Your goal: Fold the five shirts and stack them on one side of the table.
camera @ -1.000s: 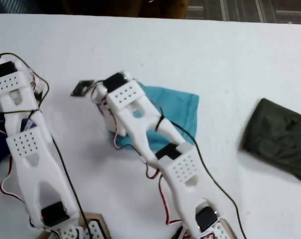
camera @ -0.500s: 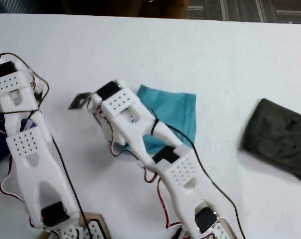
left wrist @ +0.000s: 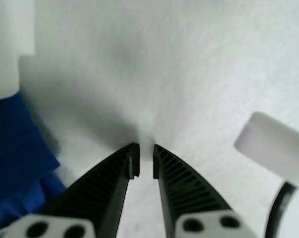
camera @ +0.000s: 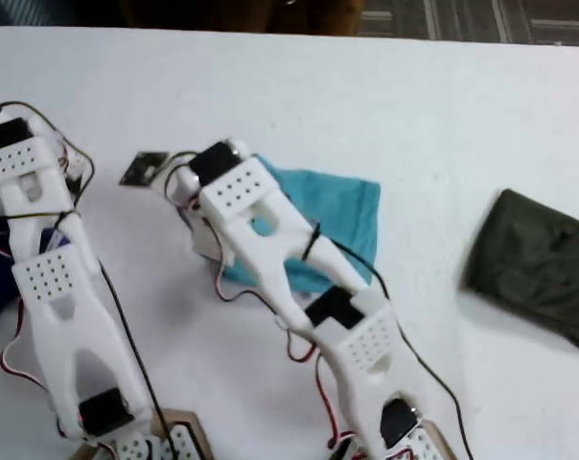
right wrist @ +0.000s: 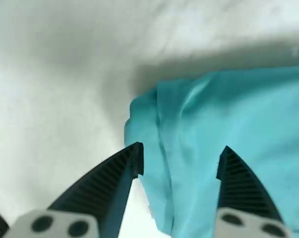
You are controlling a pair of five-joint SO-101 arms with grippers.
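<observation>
**A:** Which way does the teal shirt point(camera: 342, 211) lie from the right gripper point(right wrist: 181, 151)?

**B:** In the high view it spreads toward three o'clock from it, mid-table. The jaws stand wide apart, straddling the shirt's bunched nine-o'clock edge and holding nothing yet. That edge seems to run twelve to six (roughly, since the arm hides part of it).

**A:** So the next move turns on that edge?

**B:** I judge so: close on it, then carry it toward three o'clock to fold.

**A:** And the left gripper point(left wrist: 145, 151)?

**B:** Jaws drawn almost together over the bare table point(camera: 385, 86), empty, with the blue shirt point(left wrist: 16, 153) just beside it. The right arm is plainly nearer the teal one.

**A:** Any bins?

**B:** The shirts lie straight on the table. The dark green shirt point(camera: 539, 268) sits at three o'clock, well apart.
</observation>
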